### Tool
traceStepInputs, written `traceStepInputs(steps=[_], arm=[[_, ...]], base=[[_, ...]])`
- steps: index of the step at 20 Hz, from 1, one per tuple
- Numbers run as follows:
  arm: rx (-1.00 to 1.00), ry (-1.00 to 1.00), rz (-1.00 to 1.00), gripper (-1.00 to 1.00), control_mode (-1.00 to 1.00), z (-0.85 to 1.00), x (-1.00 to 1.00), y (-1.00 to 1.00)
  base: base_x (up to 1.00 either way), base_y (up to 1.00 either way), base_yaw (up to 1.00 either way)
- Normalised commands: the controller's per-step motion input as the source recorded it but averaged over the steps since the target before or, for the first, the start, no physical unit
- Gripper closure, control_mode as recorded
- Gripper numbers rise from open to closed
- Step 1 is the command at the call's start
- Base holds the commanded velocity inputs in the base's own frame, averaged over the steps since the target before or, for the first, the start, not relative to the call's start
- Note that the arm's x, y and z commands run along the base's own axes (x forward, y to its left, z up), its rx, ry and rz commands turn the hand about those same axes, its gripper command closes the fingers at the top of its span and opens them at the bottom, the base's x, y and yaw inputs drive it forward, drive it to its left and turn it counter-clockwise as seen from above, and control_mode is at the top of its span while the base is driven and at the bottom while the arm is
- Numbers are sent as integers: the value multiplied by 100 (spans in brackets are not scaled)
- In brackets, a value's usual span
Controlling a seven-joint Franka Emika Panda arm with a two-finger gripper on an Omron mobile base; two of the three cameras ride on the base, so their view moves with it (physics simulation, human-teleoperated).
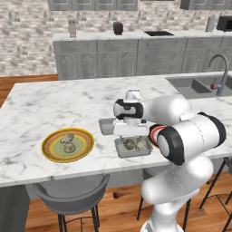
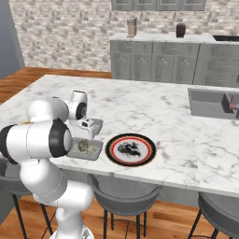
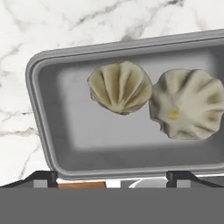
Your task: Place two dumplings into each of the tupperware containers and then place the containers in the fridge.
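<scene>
Two dumplings (image 3: 120, 87) touching in near container (image 3: 57, 127) — base views add yellow plate (image 1: 68, 145)

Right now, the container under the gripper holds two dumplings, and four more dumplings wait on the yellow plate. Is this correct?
Not quite. The container under the gripper holds two dumplings, as the hand view shows, but the yellow plate carries two more, not four, in the left base view.
</scene>
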Motion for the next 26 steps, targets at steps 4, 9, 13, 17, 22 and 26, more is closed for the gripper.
traceStepInputs(steps=[4, 9, 13, 17, 22, 26], arm=[[-2, 5, 0, -100, -100, -3, 0, 43], [-1, -3, 0, -100, -100, -21, -1, 36], [-1, -10, 0, -100, -100, -32, 0, 28], [0, -17, 1, -100, -100, -16, 0, 9], [0, -11, 2, -100, -100, -29, 4, 0], [0, 0, 2, -100, -100, -22, 5, 0]], base=[[0, 0, 0], [0, 0, 0], [0, 0, 0], [0, 0, 0], [0, 0, 0], [0, 0, 0]])
